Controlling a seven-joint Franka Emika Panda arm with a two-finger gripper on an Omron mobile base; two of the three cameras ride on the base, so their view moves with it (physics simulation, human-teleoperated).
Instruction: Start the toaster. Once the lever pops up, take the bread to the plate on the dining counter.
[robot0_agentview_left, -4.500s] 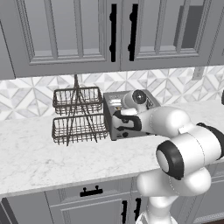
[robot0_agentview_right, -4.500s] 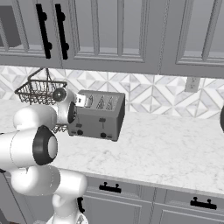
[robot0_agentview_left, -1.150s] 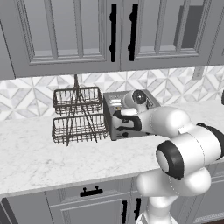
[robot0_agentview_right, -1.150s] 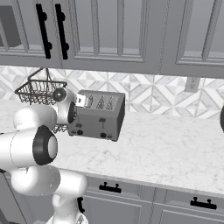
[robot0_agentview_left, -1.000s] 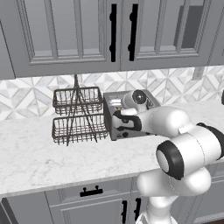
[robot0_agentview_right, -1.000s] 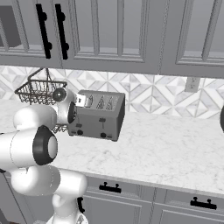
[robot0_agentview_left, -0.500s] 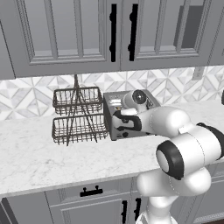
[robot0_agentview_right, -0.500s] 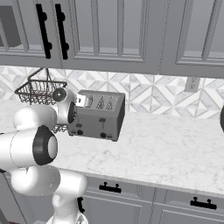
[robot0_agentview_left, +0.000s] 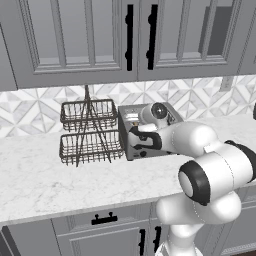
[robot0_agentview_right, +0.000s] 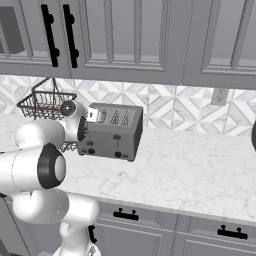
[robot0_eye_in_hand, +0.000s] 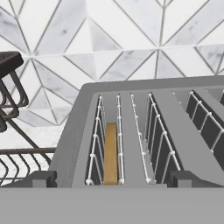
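Hand view: bread (robot0_eye_in_hand: 110, 153) sunk deep in the leftmost slot of the toaster (robot0_eye_in_hand: 144, 131), which stands against the worktop's back edge beside the wire rack (robot0_agentview_left: 90, 131). My gripper (robot0_eye_in_hand: 111, 183), jaws wide apart and empty, should wait for the lever to pop up, then take the bread.

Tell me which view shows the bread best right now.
The hand view: it looks down into the toaster, where the bread sits low in the leftmost slot there. Both base views show the toaster from the front and side, with at most a small bit of the slice showing.
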